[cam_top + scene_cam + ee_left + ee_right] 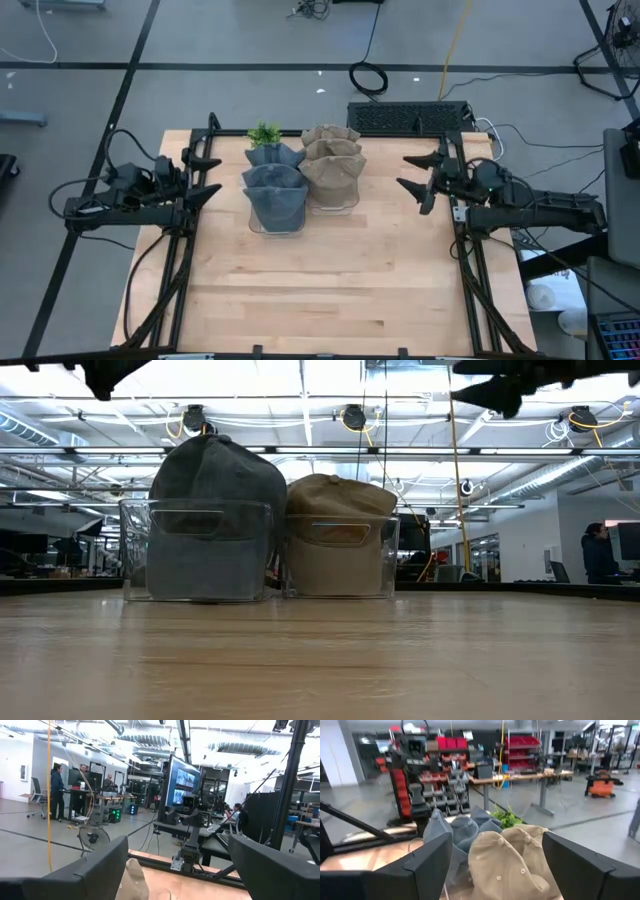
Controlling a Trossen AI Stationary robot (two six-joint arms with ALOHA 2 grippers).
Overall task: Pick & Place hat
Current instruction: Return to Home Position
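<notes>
Two stacks of caps sit at the table's middle far side, each nested in a clear bin. The grey-blue hats are on the left and the tan hats on the right. My left gripper hovers open to the left of the grey stack, raised off the table and pointing toward it. My right gripper hovers open to the right of the tan stack, fingers level and aimed at it. In the right wrist view the tan hats lie between and beyond the fingers, with the grey hats behind them.
A small green plant stands just behind the grey stack. The clear bins rest on the wooden table top, which stretches bare toward the near edge. A black perforated box lies at the far edge. People stand in the room behind.
</notes>
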